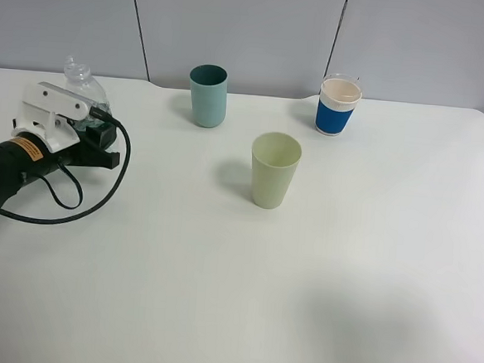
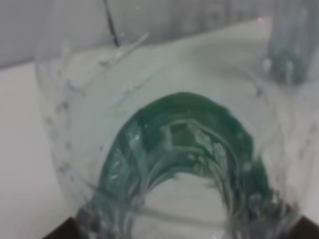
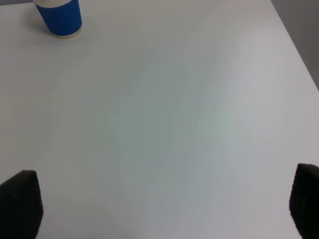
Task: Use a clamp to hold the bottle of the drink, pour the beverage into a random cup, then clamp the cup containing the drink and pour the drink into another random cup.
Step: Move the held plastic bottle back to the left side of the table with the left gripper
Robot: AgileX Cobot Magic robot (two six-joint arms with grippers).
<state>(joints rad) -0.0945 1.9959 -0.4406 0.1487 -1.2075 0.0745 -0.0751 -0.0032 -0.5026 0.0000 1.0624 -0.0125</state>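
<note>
From the high camera, the left gripper (image 1: pixel 102 143) sits at the left of the white table (image 1: pixel 300 302), with a clear plastic bottle (image 1: pixel 81 80) just behind its white camera mount. A teal cup (image 1: pixel 207 96), a pale green cup (image 1: pixel 274 171) and a blue-sleeved paper cup (image 1: pixel 339 107) stand upright, well apart. In the left wrist view the bottle fills the frame, a green shape blurred through it; dark fingertips (image 2: pixel 60 233) flank its base, but whether the jaws press it I cannot tell. In the right wrist view the right gripper (image 3: pixel 162 206) hangs over bare table, jaws wide apart, with the blue-sleeved cup far off.
</note>
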